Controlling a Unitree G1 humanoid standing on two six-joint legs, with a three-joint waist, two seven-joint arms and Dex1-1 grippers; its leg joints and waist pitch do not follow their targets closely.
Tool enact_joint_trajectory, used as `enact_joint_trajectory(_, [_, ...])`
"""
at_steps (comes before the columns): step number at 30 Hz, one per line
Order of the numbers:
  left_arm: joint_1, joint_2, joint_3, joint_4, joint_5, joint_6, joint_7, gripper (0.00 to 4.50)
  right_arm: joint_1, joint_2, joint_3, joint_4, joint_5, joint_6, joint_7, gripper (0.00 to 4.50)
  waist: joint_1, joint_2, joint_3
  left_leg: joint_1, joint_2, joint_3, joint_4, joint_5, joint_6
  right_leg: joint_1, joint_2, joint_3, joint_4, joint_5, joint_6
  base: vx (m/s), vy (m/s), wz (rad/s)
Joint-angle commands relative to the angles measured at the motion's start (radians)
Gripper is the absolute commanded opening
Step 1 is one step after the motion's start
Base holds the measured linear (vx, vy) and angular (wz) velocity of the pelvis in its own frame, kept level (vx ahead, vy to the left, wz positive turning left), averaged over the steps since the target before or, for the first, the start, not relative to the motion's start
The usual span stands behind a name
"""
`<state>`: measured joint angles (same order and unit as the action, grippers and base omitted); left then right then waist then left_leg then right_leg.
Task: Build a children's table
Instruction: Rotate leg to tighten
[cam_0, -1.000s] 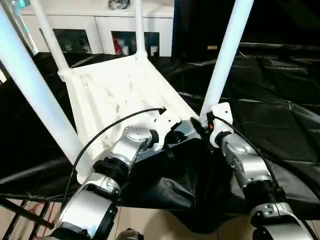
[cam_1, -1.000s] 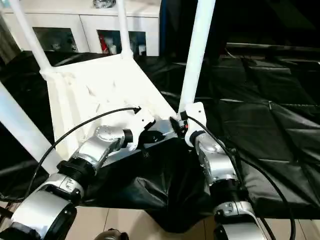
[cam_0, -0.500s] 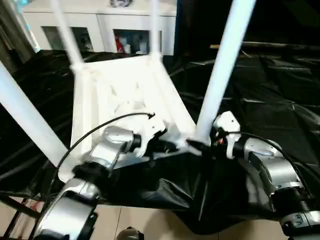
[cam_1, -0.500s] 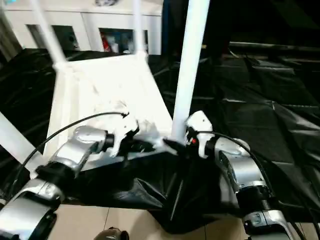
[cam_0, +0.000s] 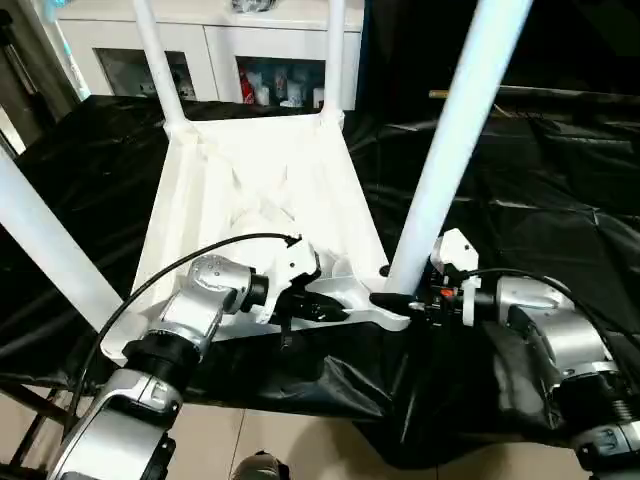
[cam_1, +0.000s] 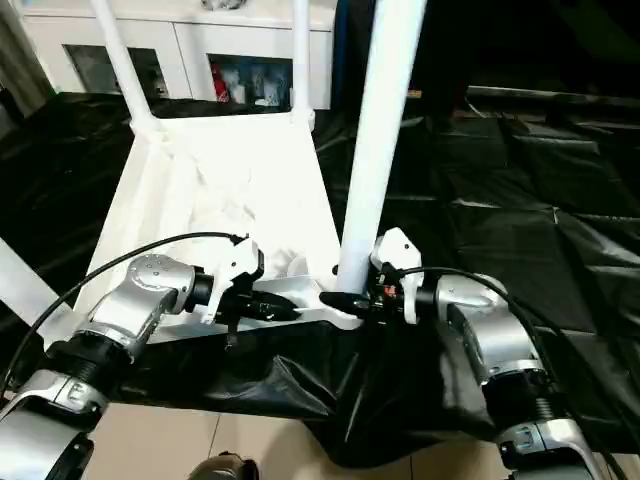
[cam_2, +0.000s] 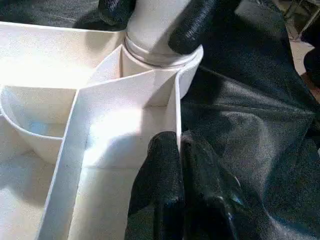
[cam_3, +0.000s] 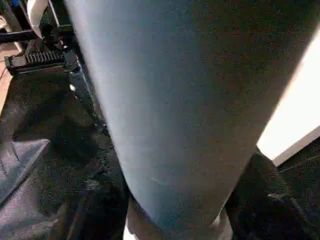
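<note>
1. We see the tabletop (cam_0: 265, 200) lying upside down on the black-draped surface (cam_0: 560, 170), its near edge at the surface's front edge, so the sockets face up and the legs rise from the corners.
2. Our left gripper (cam_2: 180, 150) has its fingers closed thin on the tabletop's near rim wall, which we judge steadies the top.
3. Our right gripper (cam_0: 395, 300) grips the base of the near right leg (cam_0: 450, 150) just above its socket (cam_2: 160, 65), fingers wrapped round the tube, likely to seat it.
4. The far legs (cam_0: 160, 60) and the near left leg (cam_0: 45, 245) are cut off above. Whether the held leg is fully home, we cannot tell.
</note>
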<state>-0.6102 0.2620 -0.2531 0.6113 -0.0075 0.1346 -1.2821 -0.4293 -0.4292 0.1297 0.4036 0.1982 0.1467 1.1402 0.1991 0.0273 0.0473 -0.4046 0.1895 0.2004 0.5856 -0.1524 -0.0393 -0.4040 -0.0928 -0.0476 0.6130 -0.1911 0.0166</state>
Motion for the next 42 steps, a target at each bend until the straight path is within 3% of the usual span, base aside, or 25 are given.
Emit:
enact_joint_trajectory(1, [-0.01,-0.014,0.007,-0.043,-0.046,-0.006,-0.006,0.0,0.002,0.001,0.018,-0.012,0.001,0.026,0.009,2.09,-0.005,-0.019,-0.069,0.031,0.047,-0.022,-0.063,-0.215,0.057,0.035,-0.061,0.032,-0.062,-0.139,-0.236,0.0,0.0,0.0])
enact_joint_trajectory(4, [-0.018,-0.026,0.014,-0.031,-0.04,-0.005,0.025,0.0,0.005,0.019,0.01,-0.001,-0.007,0.042,-0.036,2.0,-0.005,-0.018,-0.069,0.031,0.048,-0.022,-0.065,-0.221,0.053,0.035,-0.062,0.032,-0.064,-0.152,-0.234,0.0,0.0,0.0])
enact_joint_trajectory(7, [-0.04,-0.06,0.028,0.0,-0.027,-0.002,0.101,0.0,0.0,0.069,-0.008,0.05,-0.046,0.051,-0.184,1.99,-0.013,-0.019,-0.065,0.031,0.045,-0.024,-0.071,-0.262,0.024,0.033,-0.063,0.033,-0.07,-0.213,-0.22,0.0,0.0,0.0])
enact_joint_trajectory(9, [-0.067,-0.093,0.034,0.041,-0.008,-0.013,0.177,0.0,-0.003,0.119,-0.03,0.086,-0.066,0.062,-0.309,1.99,-0.022,-0.019,-0.065,0.032,0.043,-0.027,-0.074,-0.283,0.004,0.034,-0.065,0.032,-0.073,-0.242,-0.211,0.0,0.0,0.0])
enact_joint_trajectory(10, [-0.095,-0.127,0.038,0.078,0.007,-0.017,0.245,0.0,-0.003,0.164,-0.047,0.105,-0.077,0.072,-0.412,1.98,-0.029,-0.014,-0.065,0.035,0.042,-0.027,-0.075,-0.298,-0.005,0.029,-0.066,0.034,-0.077,-0.259,-0.206,0.0,0.0,0.0])
enact_joint_trajectory(12, [-0.125,-0.17,0.042,0.115,0.019,-0.02,0.317,0.0,-0.008,0.231,-0.084,0.127,-0.077,0.099,-0.557,1.98,-0.036,-0.018,-0.065,0.038,0.04,-0.028,-0.078,-0.307,-0.019,0.031,-0.065,0.034,-0.08,-0.271,-0.199,0.0,0.0,0.0])
enact_joint_trajectory(15, [-0.166,-0.239,0.053,0.159,0.027,-0.01,0.431,0.0,-0.021,0.319,-0.126,0.161,-0.084,0.129,-0.749,1.98,-0.042,-0.012,-0.065,0.037,0.039,-0.029,-0.078,-0.3,-0.021,0.031,-0.064,0.035,-0.081,-0.255,-0.188,0.0,0.0,0.0])
enact_joint_trajectory(16, [-0.166,-0.239,0.053,0.159,0.027,-0.01,0.431,0.0,-0.021,0.319,-0.126,0.161,-0.084,0.129,-0.749,1.98,-0.044,-0.015,-0.066,0.036,0.038,-0.029,-0.079,-0.298,-0.023,0.033,-0.063,0.034,-0.081,-0.247,-0.186,0.0,0.0,0.0])
enact_joint_trajectory(18, [-0.186,-0.287,0.052,0.173,0.019,-0.004,0.47,0.0,-0.044,0.351,-0.1,0.198,-0.135,0.096,-0.828,1.98,-0.046,-0.005,-0.069,0.035,0.038,-0.03,-0.078,-0.284,-0.023,0.032,-0.061,0.034,-0.078,-0.207,-0.189,0.0,0.0,0.0])
enact_joint_trajectory(22, [-0.202,-0.311,0.051,0.201,0.022,-0.027,0.473,0.0,-0.058,0.372,-0.09,0.197,-0.138,0.061,-0.791,1.98,-0.048,-0.008,-0.072,0.031,0.035,-0.027,-0.072,-0.245,0.006,0.042,-0.059,0.032,-0.072,-0.104,-0.202,0.0,0.0,0.0])
enact_joint_trajectory(24, [-0.199,-0.305,0.048,0.203,0.021,-0.034,0.463,0.0,-0.056,0.37,-0.096,0.181,-0.123,0.061,-0.76,2.67,-0.047,-0.012,-0.072,0.03,0.035,-0.026,-0.07,-0.229,0.025,0.044,-0.059,0.031,-0.071,-0.084,-0.208,0.0,0.0,0.0])
enact_joint_trajectory(31, [-0.163,-0.247,0.044,0.174,0.01,-0.051,0.365,0.0,-0.043,0.31,-0.059,0.146,-0.139,-0.002,-0.672,2.87,-0.047,-0.012,-0.069,0.031,0.038,-0.027,-0.073,-0.252,0.03,0.044,-0.062,0.031,-0.075,-0.136,-0.207,0.0,0.0,0.0])
enact_joint_trajectory(35, [-0.089,-0.141,0.023,0.081,-0.03,-0.055,0.146,0.0,0.012,0.161,0.004,0.018,-0.065,-0.006,-0.305,2.87,-0.039,-0.021,-0.068,0.026,0.043,-0.023,-0.067,-0.227,0.069,0.048,-0.06,0.031,-0.07,-0.107,-0.213,0.0,0.0,0.0])
enact_joint_trajectory(37, [-0.072,-0.112,0.015,0.052,-0.043,-0.042,0.09,0.0,0.025,0.117,0.016,-0.018,-0.047,0.002,-0.222,2.87,-0.035,-0.017,-0.068,0.029,0.048,-0.023,-0.067,-0.225,0.075,0.043,-0.061,0.03,-0.068,-0.119,-0.224,0.0,0.0,0.0])
enact_joint_trajectory(42, [-0.048,-0.04,-0.004,0.025,-0.042,-0.055,-0.016,0.0,0.047,0.022,0.046,-0.076,-0.025,0.014,-0.052,2.87,-0.024,-0.015,-0.064,0.035,0.051,-0.024,-0.073,-0.285,0.045,0.035,-0.061,0.033,-0.073,-0.2,-0.222,0.0,0.0,0.0])
